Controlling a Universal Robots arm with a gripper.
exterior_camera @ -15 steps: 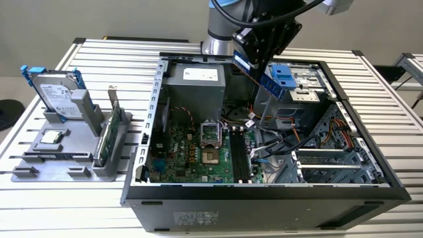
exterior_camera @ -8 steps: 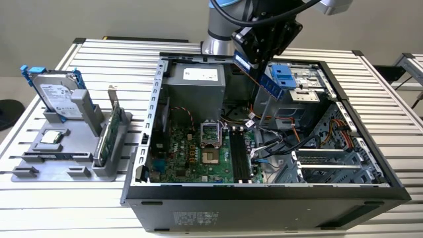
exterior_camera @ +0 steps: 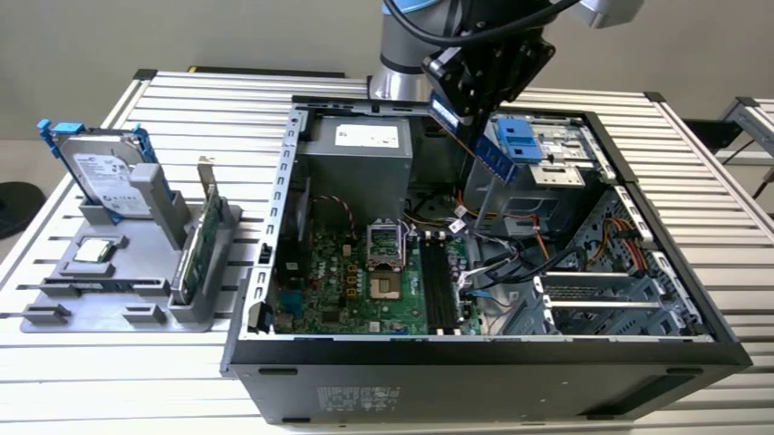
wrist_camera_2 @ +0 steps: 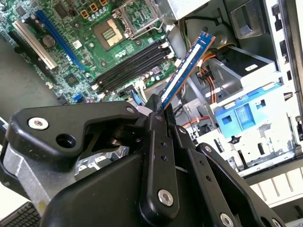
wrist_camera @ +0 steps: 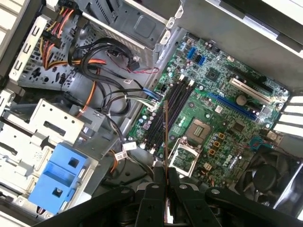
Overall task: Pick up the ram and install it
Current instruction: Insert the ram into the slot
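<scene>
The gripper (exterior_camera: 463, 113) was seen clenched on the ram (exterior_camera: 494, 156), the stick being pinched near its middle between the black fingers (wrist_camera_2: 156, 118) while one end was pointed down into the open computer case (exterior_camera: 484, 349). In the second wrist view the ram (wrist_camera_2: 187, 68) was shown as a narrow blue board with a pale label, slanted and held in the air above the case's floor, touching nothing but the gripper (wrist_camera_2: 158, 109). In the first wrist view the ram (wrist_camera: 165, 127) was seen edge-on as a thin line rising from the gripper (wrist_camera: 165, 172), laid over the black memory slots (wrist_camera: 176, 101) inside the case but not seated in them. The slots (exterior_camera: 438, 285) were left unfilled on the motherboard (exterior_camera: 351, 281) at the case's bottom. The arm (exterior_camera: 405, 45) was brought in from beyond the case's far wall, its wrist pointed straight down so that the gripper was hung over the case's upper half, near the blue drive caddy (exterior_camera: 523, 140) within the case. Outside the case, on the exterior view's left, a grey fixture (exterior_camera: 97, 290) was set on the slatted table (exterior_camera: 72, 381), with a hard drive (exterior_camera: 107, 177) and a green expansion card (exterior_camera: 206, 236) stood upright in it.
</scene>
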